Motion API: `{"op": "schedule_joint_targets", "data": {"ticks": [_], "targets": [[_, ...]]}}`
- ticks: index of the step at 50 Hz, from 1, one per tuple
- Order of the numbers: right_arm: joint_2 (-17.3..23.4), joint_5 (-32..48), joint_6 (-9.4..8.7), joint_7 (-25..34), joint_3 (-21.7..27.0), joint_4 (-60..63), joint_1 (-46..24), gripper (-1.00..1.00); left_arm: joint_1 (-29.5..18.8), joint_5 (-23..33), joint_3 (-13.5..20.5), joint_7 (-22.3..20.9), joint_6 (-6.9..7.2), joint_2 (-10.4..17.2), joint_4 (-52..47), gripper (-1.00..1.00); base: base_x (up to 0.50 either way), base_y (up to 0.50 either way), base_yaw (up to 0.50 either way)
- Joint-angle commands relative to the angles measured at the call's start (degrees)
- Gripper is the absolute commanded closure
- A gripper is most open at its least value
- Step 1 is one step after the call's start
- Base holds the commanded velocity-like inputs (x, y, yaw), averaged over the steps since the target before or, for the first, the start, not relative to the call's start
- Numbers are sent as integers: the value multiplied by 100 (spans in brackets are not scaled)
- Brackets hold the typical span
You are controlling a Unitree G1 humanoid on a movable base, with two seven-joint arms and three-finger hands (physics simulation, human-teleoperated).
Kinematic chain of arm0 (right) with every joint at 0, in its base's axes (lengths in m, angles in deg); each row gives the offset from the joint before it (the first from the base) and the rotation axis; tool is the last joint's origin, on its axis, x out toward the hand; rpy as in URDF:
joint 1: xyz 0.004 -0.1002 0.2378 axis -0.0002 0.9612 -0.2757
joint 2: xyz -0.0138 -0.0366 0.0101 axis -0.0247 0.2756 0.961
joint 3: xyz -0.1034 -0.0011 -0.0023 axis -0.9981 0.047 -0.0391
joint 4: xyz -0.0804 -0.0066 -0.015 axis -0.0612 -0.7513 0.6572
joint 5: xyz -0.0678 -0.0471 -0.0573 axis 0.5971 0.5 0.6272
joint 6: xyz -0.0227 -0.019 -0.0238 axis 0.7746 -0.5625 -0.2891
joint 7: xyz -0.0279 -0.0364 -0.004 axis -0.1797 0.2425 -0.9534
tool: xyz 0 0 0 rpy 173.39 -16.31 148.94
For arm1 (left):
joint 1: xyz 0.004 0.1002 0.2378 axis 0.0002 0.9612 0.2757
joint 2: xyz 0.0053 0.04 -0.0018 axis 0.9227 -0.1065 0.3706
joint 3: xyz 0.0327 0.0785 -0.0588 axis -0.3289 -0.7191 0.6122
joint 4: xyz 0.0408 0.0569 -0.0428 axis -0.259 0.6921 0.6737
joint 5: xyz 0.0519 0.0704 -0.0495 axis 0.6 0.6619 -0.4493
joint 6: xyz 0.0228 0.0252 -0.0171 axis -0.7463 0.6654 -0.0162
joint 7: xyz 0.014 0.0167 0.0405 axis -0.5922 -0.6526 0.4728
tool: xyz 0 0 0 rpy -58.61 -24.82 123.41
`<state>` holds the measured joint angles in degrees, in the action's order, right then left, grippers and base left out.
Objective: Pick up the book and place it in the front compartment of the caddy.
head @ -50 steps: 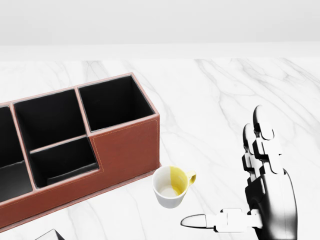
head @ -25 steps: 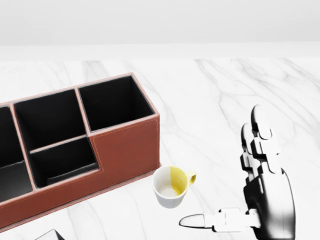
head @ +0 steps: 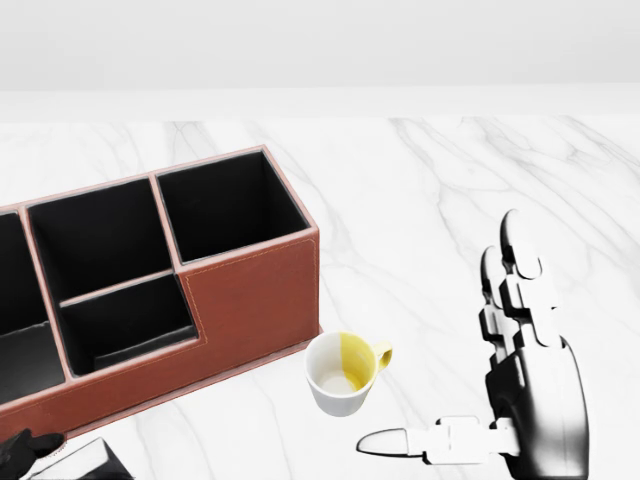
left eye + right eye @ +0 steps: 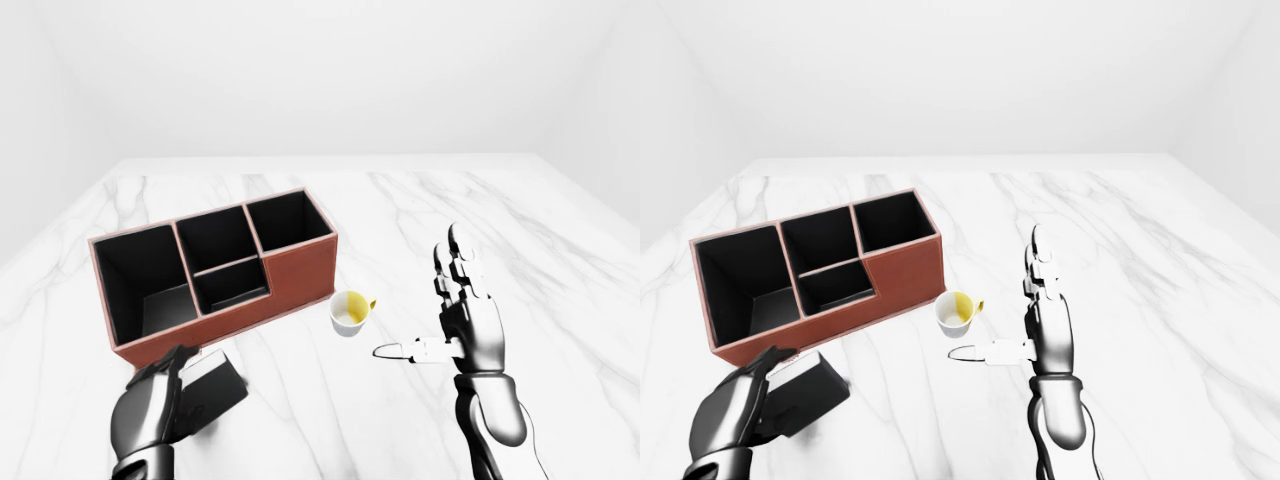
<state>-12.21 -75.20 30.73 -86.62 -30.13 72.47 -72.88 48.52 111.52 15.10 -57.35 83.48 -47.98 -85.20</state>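
Observation:
The red-brown caddy [image 4: 300, 270] stands on the white marble table at the left of the left-eye view, with several black compartments, all empty. The dark book [image 4: 218, 383] is just below the caddy's near wall, tilted. My left hand [image 4: 180, 388] has its fingers curled round the book's left edge. The book's corner [image 3: 88, 462] and a left fingertip show at the bottom left of the head view. My right hand [image 4: 432, 310] is open and empty, fingers up and thumb out to the left, to the right of the cup.
A white cup with a yellow side and handle [image 4: 350, 311] stands upright by the caddy's right near corner, between the caddy and my right hand. The marble tabletop [image 4: 520, 220] stretches to the right and towards the top of the view.
In the head view the book's corner has come further up from the bottom left edge, and a left fingertip now shows there. The right hand has barely moved.

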Motion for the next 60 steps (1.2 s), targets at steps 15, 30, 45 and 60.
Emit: {"op": "schedule_joint_targets", "data": {"ticks": [15,30,45,60], "targets": [[0,-9,0,-12,8,3,5,-100,15,144,-351,120,0,332,345,100,0,0,0],[-18,-63,0,33,96,-55,-36,-100,-220,227,-208,246,0,224,382,100,0,0,0],[-25,-95,0,52,148,-104,-27,-100,-541,-18,-384,289,0,376,-135,100,0,0,0],[-47,-140,0,94,231,-88,7,-100,-669,-680,396,-735,0,39,-1528,100,0,0,0]]}}
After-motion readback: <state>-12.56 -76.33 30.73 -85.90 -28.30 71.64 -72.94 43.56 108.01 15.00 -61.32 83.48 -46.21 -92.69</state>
